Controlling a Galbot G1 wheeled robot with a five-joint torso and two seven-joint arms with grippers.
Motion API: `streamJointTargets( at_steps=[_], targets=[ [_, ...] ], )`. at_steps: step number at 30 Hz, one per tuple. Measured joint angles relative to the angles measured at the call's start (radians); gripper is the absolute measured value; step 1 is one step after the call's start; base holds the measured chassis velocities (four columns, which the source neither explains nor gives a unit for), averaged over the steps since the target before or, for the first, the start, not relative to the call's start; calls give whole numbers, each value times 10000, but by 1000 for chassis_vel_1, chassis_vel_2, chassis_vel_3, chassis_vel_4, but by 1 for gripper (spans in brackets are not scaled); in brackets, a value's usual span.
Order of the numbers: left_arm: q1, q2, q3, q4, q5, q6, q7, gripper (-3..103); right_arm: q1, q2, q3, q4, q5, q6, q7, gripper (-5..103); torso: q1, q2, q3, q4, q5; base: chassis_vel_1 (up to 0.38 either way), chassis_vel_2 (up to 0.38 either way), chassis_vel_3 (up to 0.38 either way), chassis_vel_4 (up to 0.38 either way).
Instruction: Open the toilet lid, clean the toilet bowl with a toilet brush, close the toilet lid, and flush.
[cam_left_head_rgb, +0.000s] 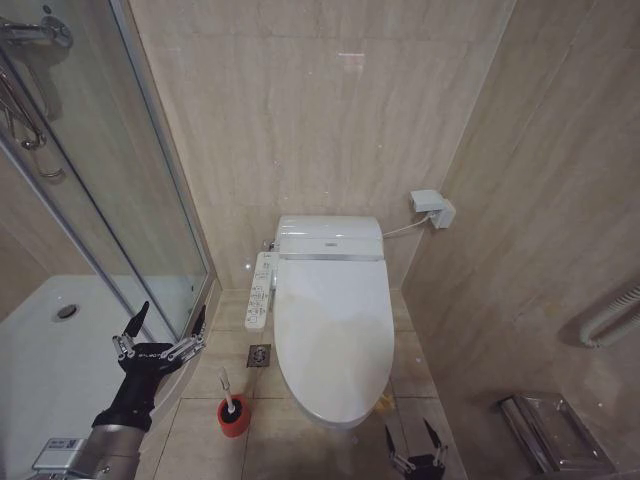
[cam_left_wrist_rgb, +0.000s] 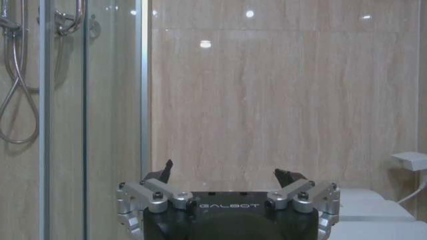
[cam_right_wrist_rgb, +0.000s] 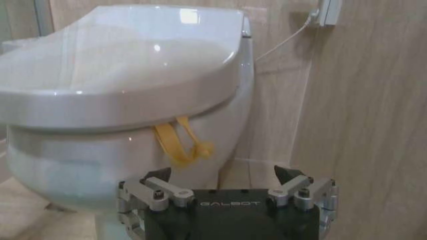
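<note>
We judge the closed toilet lid (cam_left_head_rgb: 333, 335) rigid, light and slippery; lift via the yellow loop (cam_right_wrist_rgb: 179, 145) at 5 o'clock. Right gripper (cam_left_head_rgb: 416, 443) and left gripper (cam_left_head_rgb: 166, 322) stand open.

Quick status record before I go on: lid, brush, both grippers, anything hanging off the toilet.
lid: toilet lid down, closed over the bowl
brush: toilet brush upright in red holder on the floor, left of the toilet
left gripper: open, raised beside the glass shower door, holding nothing
right gripper: open, low at the toilet's front right, holding nothing
extra: yellow strap hangs from under the lid's front right edge
</note>
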Motion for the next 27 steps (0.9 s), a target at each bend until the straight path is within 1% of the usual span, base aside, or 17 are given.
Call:
streamJointTargets(
  at_steps=[11, 14, 27],
  targets=[
    [0, 0, 0, 0, 0, 0, 0, 100, 379, 154, -207, -136, -66, -32, 113, 100, 0, 0, 0, -2, 0, 0, 0, 0, 0],
    [0, 0, 0, 0, 0, 0, 0, 100, 558, 255, -218, -244, -284, -30, 349, 100, 0, 0, 0, -1, -1, 0, 0, 0, 0],
    [0, 0, 0, 0, 0, 0, 0, 100, 982, 436, -164, -613, -793, -30, 930, 100, 0, 0, 0, -3, 0, 0, 0, 0, 0]
  ],
)
